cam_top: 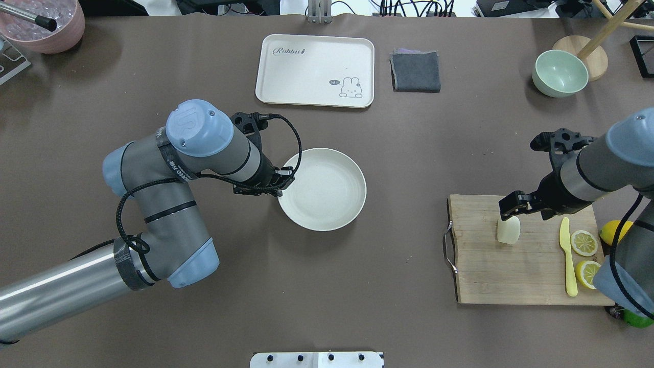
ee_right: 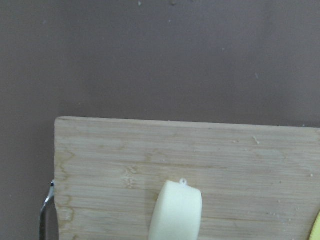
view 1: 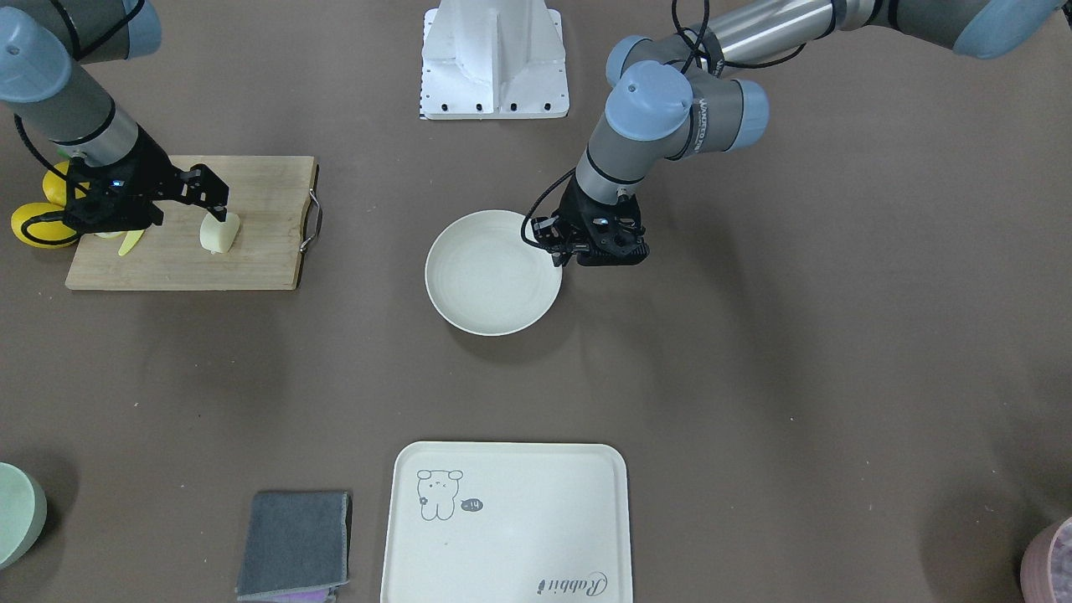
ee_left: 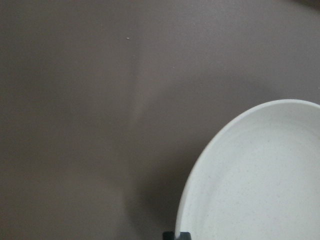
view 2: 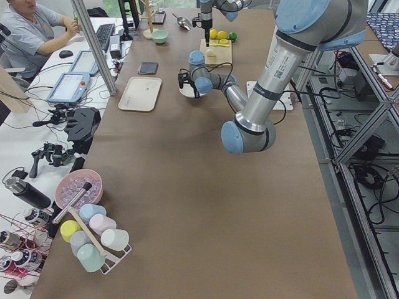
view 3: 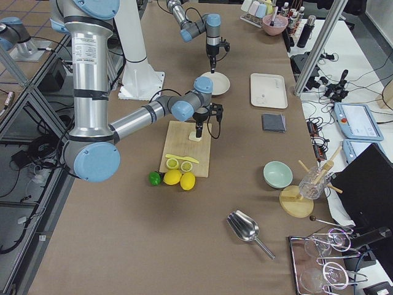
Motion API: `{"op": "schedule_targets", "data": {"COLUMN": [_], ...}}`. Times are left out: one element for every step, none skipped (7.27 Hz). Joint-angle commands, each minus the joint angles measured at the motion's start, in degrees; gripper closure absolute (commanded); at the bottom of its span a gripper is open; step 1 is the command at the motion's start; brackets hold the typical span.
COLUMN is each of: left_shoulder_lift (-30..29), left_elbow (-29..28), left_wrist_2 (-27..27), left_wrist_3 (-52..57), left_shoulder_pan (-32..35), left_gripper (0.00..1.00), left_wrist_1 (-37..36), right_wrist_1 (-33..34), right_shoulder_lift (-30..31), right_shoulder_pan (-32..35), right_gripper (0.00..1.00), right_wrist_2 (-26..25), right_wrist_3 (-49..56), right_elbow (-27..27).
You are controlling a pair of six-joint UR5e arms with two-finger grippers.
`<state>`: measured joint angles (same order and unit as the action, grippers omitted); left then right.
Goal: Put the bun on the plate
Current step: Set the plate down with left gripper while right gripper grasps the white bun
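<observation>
Nearest in the front-facing view: a cream tray at the near edge of the brown counter. It is printed with the word "Rabbit", a cartoon animal and a small speech bubble reading "hi". A folded grey cloth lies just left of it.

Mid-counter: the plate, round, off-white, unmarked, nothing on it. The left gripper sits at its right rim. The wrist view shows dark fingers against the rim, pinching it. Lettering on the left arm's wrist joint is too small to read with certainty.

Far left: a wooden cutting board with a metal handle. The bun is on this board, well apart from the plate. The right gripper is at the bun's top; its fingers are open and do not grip it. Whole lemons lie beside the board's left end.
</observation>
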<state>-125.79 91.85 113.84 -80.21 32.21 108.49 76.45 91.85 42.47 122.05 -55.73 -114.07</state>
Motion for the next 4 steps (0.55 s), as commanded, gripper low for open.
{"op": "schedule_targets", "data": {"left_shoulder_lift": [-0.1, 0.0, 0.2, 0.2], "left_elbow": [0.1, 0.1, 0.1, 0.1], "left_wrist_2": [0.0, 0.0, 0.0, 0.0], "left_wrist_3": [0.0, 0.0, 0.0, 0.0], "left_shoulder_pan": [-0.3, -0.3, -0.5, -0.7], "left_gripper": [1.00, 1.00, 1.00, 1.00], "left_wrist_1": [0.0, 0.0, 0.0, 0.1], "right_wrist_1": [-3.4, -3.5, -3.5, -3.6], "right_shoulder_lift": [2.0, 2.1, 1.7, 1.6], "right_shoulder_pan": [-6.1, -6.3, -6.3, -6.2], "right_gripper": [0.07, 0.08, 0.09, 0.10], "right_wrist_2": [-4.7, -4.8, -4.9, -5.3], "right_wrist_3": [-4.8, -4.9, -4.8, -4.9], "right_elbow": [0.3, 0.9, 1.7, 1.7]}}
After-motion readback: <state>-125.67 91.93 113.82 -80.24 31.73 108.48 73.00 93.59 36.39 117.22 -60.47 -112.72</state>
